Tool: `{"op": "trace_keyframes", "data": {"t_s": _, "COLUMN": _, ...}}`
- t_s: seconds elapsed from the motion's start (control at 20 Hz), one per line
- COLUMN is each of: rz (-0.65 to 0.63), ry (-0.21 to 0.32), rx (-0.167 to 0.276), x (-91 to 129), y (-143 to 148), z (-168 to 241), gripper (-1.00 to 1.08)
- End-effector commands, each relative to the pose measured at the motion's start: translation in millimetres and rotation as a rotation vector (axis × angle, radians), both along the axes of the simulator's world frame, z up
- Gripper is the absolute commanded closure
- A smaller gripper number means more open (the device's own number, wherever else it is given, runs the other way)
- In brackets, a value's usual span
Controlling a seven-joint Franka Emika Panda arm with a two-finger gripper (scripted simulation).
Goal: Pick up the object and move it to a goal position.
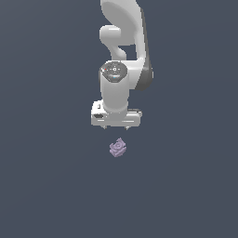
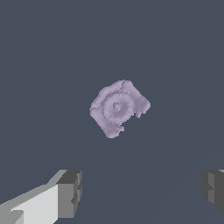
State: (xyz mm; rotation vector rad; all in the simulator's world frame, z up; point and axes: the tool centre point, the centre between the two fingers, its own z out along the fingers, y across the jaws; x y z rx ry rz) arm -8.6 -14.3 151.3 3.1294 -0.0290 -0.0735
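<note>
In the exterior view the white arm hangs down from the top centre of the frame, and its gripper (image 1: 116, 126) sits just above the middle. The object (image 1: 118, 148), a small pale lavender lump with a swirled top, lies on the flat dark grey floor (image 1: 46, 186) just below the gripper, apart from it. In the wrist view the object (image 2: 119, 107) lies in full sight, and the fingertips (image 2: 70, 192) stand wide apart, holding nothing.
</note>
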Motion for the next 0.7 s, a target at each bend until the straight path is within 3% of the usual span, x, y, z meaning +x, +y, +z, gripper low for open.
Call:
{"op": "trace_keyframes", "data": {"t_s": 0.0, "rz": 0.000, "ry": 0.000, "rx": 0.000, "x": 0, "y": 0, "z": 0, "gripper": -0.92}}
{"op": "trace_keyframes", "data": {"t_s": 0.65, "rz": 0.067, "ry": -0.030, "rx": -0.010, "x": 8, "y": 17, "z": 8, "gripper": -0.92}}
